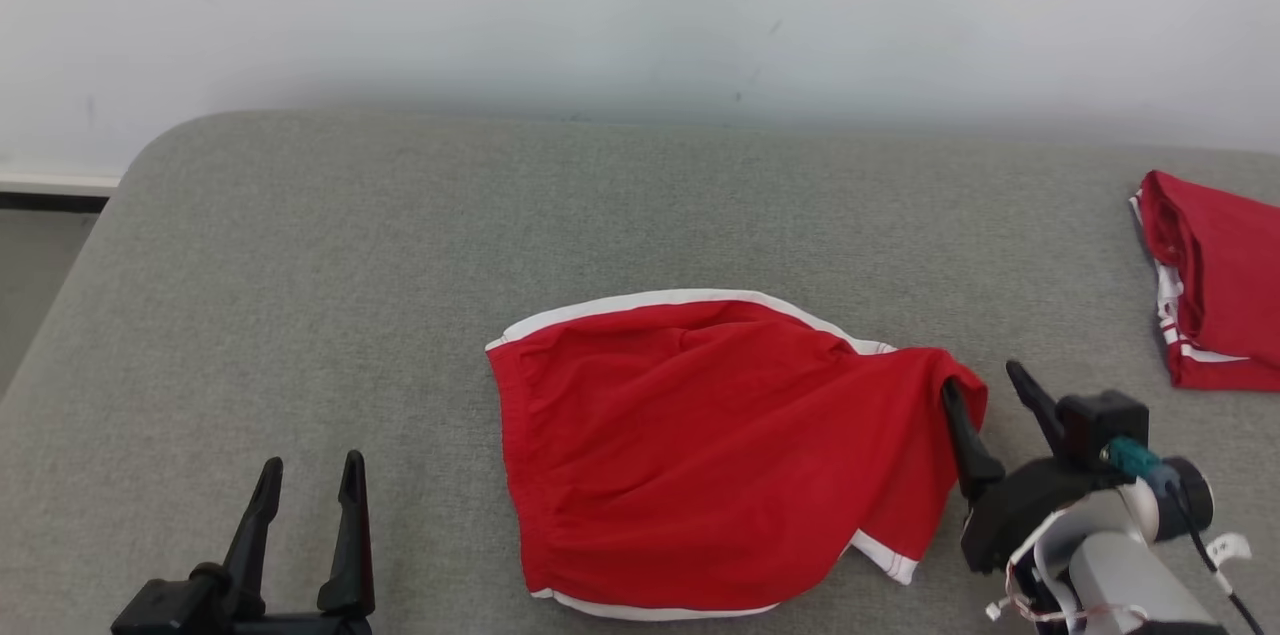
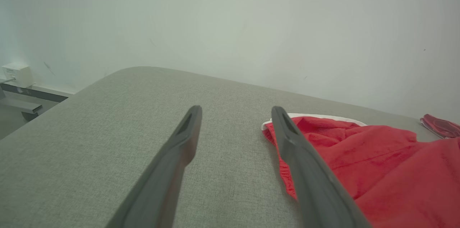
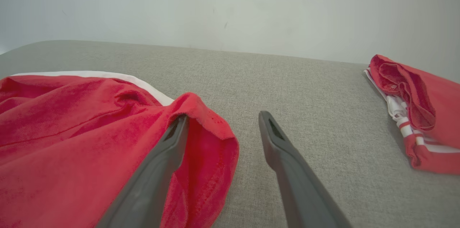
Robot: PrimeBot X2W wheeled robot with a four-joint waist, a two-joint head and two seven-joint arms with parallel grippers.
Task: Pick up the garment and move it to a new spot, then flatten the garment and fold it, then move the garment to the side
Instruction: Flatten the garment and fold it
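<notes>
Red cloth hangs over one finger of the right gripper, whose jaws stand wide apart. The finger nearer the counter's middle is tucked under the garment's right-hand corner. The other finger is over bare grey upholstery, so nothing is clamped. The right wrist view shows the same thing: the corner forms a loose hood over that finger, peaked up off the counter.

I judge the step to be freeing this corner at the new spot before flattening. To do it well, the finger should slide out along its own length, low and slow, toward the near right corner of the counter. A sideways lift would likely drag the hood with it and bunch the cloth further. Once free, the peaked corner and the white-trimmed flap turned under at the near right need spreading toward the right edge.

The left gripper is near the front edge on the left, also wide open and holding nothing. The garment's gathered left edge lies just to its right, not touching. That edge looks like a fair anchor for pulling the cloth taut.

The garment itself lies mid-counter, close to the front edge, with its white-trimmed side toward the back. A second red garment sits folded at the right edge, well apart.
</notes>
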